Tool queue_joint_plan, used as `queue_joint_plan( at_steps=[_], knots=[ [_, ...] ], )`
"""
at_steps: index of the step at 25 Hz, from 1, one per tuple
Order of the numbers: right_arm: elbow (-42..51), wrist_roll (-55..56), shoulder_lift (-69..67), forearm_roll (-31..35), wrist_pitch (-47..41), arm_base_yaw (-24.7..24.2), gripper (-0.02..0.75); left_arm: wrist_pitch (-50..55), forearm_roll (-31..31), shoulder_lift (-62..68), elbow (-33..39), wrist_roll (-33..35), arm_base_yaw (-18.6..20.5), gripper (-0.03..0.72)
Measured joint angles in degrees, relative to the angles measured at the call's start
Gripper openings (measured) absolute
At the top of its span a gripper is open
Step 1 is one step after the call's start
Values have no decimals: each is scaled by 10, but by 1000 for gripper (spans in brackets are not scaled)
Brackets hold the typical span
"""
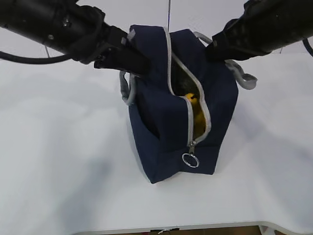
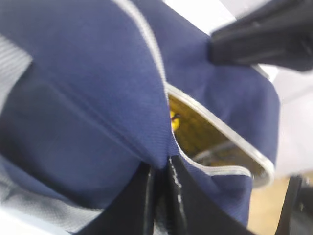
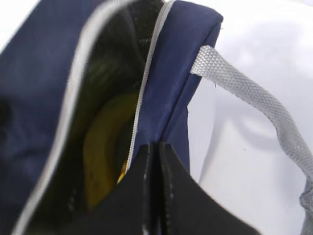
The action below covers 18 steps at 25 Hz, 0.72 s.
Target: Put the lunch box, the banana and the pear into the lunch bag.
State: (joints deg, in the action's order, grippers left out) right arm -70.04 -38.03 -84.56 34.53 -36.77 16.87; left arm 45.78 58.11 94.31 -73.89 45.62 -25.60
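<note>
The navy lunch bag hangs above the white table, its grey zipper open along the top. My left gripper is shut on the bag's left top fabric; its fingertips pinch a fold beside the zipper edge. On the right, my other gripper is shut on the opposite rim. Yellow fruit shows through the opening; in the right wrist view it is a long curved yellow shape, apparently the banana. The pear and the lunch box cannot be made out inside.
A metal ring pull hangs at the zipper's near end. Grey webbing handles droop on both sides. The table's front edge runs close below the bag.
</note>
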Motion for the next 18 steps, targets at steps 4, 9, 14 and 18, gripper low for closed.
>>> queue_joint_plan(
  at_steps=[4, 9, 14, 18],
  knots=[
    [41, -8, 30, 24, 27, 0, 18, -7, -9, 0, 0, 24, -33, -3],
    [92, -44, 44, 85, 62, 0, 18, -8, -34, 0, 0, 28, -57, -3],
    [128, -63, 63, 119, 92, 0, 18, -8, -69, 0, 0, 29, -62, -3],
    [133, -64, 73, 123, 106, 0, 18, -28, -85, 0, 0, 29, -62, -3]
  ],
)
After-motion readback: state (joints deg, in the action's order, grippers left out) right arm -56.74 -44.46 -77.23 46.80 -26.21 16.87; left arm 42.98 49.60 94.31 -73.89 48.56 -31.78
